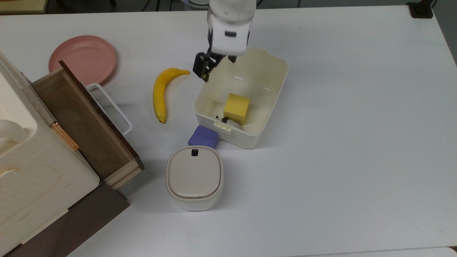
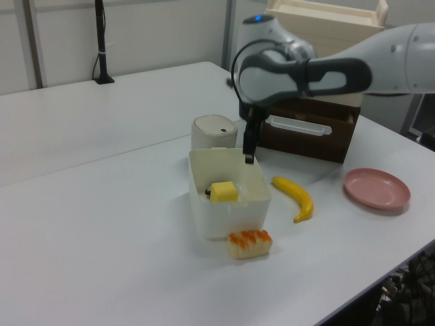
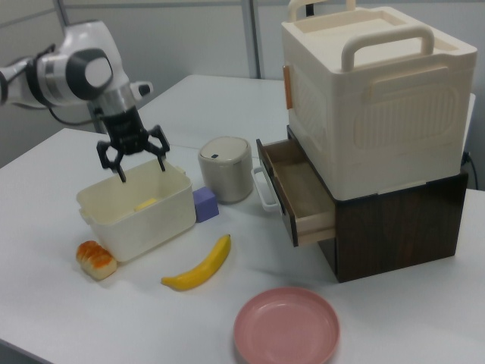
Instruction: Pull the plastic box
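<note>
From my station, nearest the lens in the right view, low in the frame, I see a pink plate [image 3: 286,326] and a banana [image 3: 198,265] on the white tabletop [image 3: 394,311]. A small orange-topped pastry [image 3: 95,259] lies at lower left, just beside the plastic box [image 3: 136,208].

The plastic box sits left of centre in the right view and near the middle of the top view [image 1: 242,98]. Its long axis runs on a diagonal in the top view, from lower left to upper right, with one short latch-tab end facing the bottom of the frame and the other facing the top. It stands upright with its open mouth up. Inside I see a yellow block [image 1: 236,108] near the lower short wall. A purple block [image 1: 203,137] lies just outside that end, between the box and the lidded bin [image 1: 194,177].

The gripper [image 3: 132,163] hangs above the box's far rim in the right view, pointing straight down from a bent white arm [image 3: 72,72] that enters from the upper left. Its fingers [image 3: 117,161] are spread wide and hold nothing; I see clear air between them and the rim. In the top view the gripper [image 1: 210,67] sits over the box's upper-left corner.

Farthest back, on the right view's right, the cream cabinet [image 3: 375,98] stands on a dark base with its wooden drawer [image 3: 295,189] pulled out.
</note>
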Robot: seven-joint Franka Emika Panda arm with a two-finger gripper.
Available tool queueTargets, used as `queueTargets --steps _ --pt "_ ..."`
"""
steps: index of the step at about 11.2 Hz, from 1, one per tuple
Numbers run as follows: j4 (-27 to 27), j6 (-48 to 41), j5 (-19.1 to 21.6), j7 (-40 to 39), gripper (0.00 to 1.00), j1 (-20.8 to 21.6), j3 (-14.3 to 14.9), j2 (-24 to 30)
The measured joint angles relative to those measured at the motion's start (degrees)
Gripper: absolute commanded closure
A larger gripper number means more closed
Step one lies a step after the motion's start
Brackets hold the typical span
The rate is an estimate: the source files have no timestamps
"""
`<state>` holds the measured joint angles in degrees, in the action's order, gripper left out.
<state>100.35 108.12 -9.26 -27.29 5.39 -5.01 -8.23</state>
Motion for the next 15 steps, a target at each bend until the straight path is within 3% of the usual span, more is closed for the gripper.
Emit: queueTargets --steps 4,7,15 --pt "-4.2 -8.71 5.67 21.83 0.0 -4.52 -0.09 5.8" --pt "-6.12 -10.06 7.58 33.26 0.0 -7.31 -0.13 7.05" --pt "-5.83 -10.39 11.51 38.3 0.0 -11.27 -0.22 9.58"
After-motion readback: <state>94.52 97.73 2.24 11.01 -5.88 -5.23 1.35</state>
